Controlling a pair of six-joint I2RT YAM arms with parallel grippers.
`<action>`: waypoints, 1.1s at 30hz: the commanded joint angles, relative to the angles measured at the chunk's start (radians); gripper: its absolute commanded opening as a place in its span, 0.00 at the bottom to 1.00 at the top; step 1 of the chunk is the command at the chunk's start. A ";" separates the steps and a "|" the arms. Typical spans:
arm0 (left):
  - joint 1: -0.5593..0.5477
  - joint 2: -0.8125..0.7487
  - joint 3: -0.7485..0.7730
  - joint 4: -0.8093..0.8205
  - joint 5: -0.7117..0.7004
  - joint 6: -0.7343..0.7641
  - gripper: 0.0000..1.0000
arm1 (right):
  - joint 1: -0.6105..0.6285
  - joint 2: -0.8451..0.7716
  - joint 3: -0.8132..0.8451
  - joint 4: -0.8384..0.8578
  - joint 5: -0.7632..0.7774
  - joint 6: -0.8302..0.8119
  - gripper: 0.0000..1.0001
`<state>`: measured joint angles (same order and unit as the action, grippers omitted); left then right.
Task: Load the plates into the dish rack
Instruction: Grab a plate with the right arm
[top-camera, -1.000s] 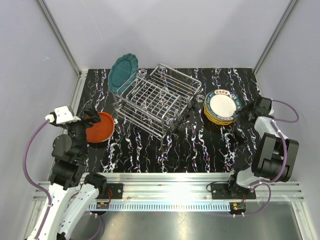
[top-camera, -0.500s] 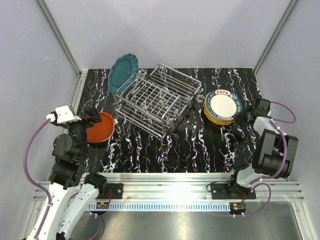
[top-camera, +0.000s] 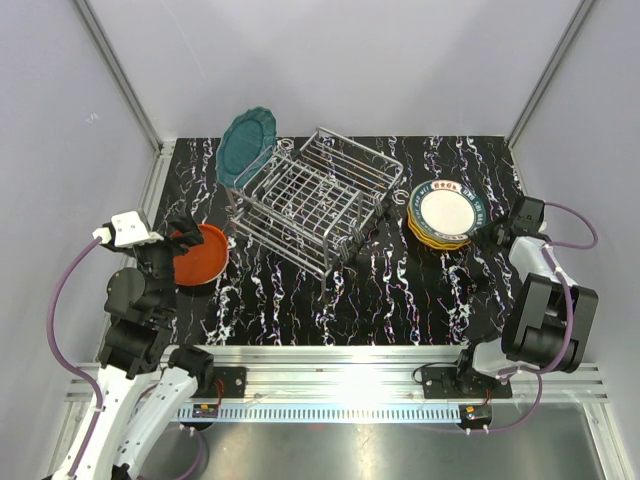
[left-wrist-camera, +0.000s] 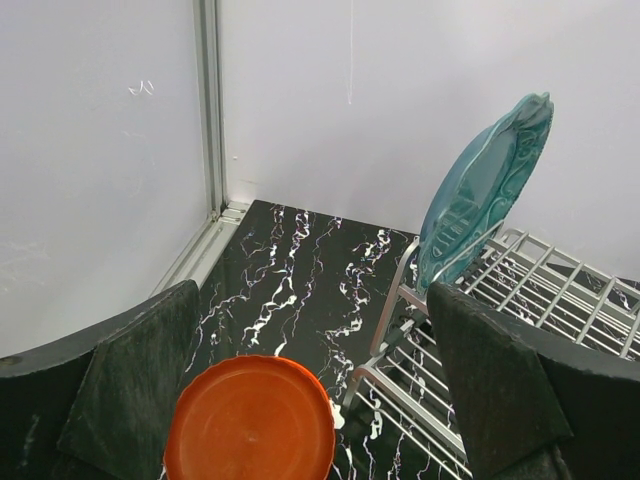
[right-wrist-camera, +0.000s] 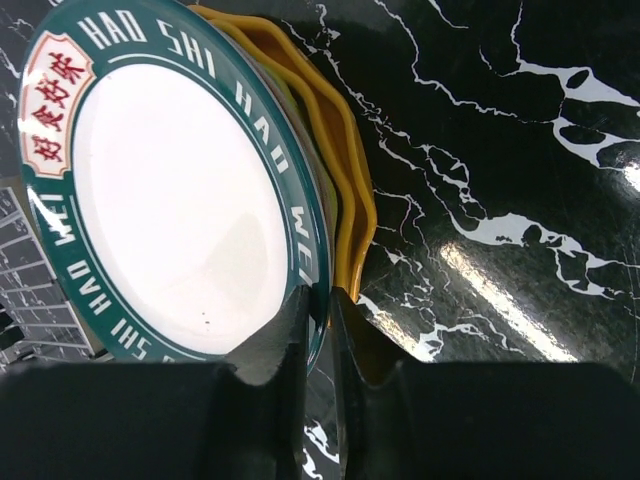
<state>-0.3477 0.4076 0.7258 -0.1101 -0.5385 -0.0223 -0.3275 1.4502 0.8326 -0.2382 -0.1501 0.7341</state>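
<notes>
The silver wire dish rack stands mid-table, with one scalloped teal plate upright at its far-left end; that teal plate also shows in the left wrist view. A red-orange plate lies flat left of the rack. My left gripper hovers at its left edge, open and holding nothing. A stack of plates lies to the right of the rack. Its top plate is white with a lettered teal rim, over yellow scalloped ones. My right gripper pinches the top plate's near rim.
The marbled black table is fenced by grey walls and an aluminium corner post at the back left. The rack's left corner sits close to the red-orange plate. An aluminium rail runs along the near edge.
The right gripper's jaws have come together on the rim of the top plate of the stack. The left arm and every plate stay where they were.
</notes>
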 joint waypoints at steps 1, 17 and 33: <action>-0.005 -0.001 -0.009 0.053 -0.023 0.010 0.99 | -0.001 -0.062 0.022 -0.013 0.009 -0.001 0.18; -0.019 0.010 -0.014 0.056 -0.017 0.016 0.99 | -0.001 -0.043 -0.058 0.045 -0.014 0.014 0.10; -0.019 0.019 -0.014 0.053 -0.017 0.016 0.99 | -0.002 -0.019 -0.075 0.068 -0.002 -0.004 0.38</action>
<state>-0.3618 0.4122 0.7109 -0.1101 -0.5461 -0.0154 -0.3283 1.4151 0.7635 -0.1970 -0.1516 0.7509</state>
